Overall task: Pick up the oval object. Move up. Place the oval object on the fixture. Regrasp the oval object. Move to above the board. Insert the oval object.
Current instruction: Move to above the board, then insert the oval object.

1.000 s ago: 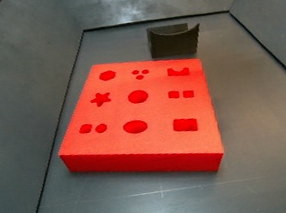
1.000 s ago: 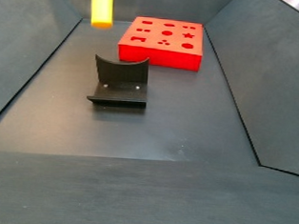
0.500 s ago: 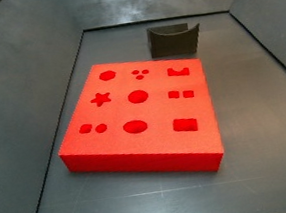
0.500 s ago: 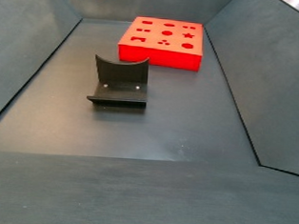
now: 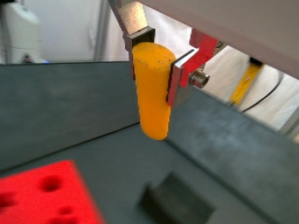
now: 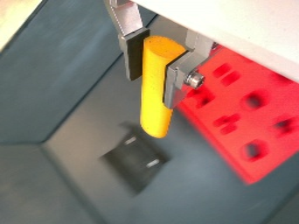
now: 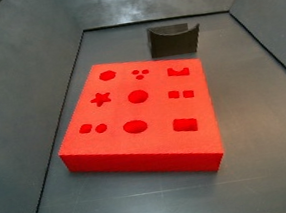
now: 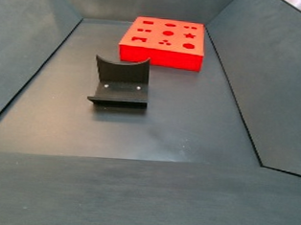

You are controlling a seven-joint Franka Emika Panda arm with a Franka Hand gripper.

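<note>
My gripper [image 5: 162, 59] is shut on the oval object [image 5: 152, 92], a smooth yellow-orange peg that hangs down from between the silver fingers; both wrist views show it [image 6: 156, 87]. The gripper [image 6: 156, 58] is high above the floor and out of both side views. The fixture [image 7: 173, 39], a dark block with a curved notch, stands on the floor beyond the board's far edge; it also shows below the peg in both wrist views [image 6: 138, 157] [image 5: 181, 201]. The red board [image 7: 140, 114] with its cut-outs lies flat in both side views [image 8: 164, 40].
Grey sloping walls [image 7: 16, 47] enclose the floor on all sides. Bare grey floor [image 8: 152, 134] lies in front of the fixture. Cables and a white object [image 5: 24, 35] show beyond the wall in a wrist view.
The peg rose: it hung at the top of a side view a second ago, only its tip showed half a second ago, and now it is out of both side views.
</note>
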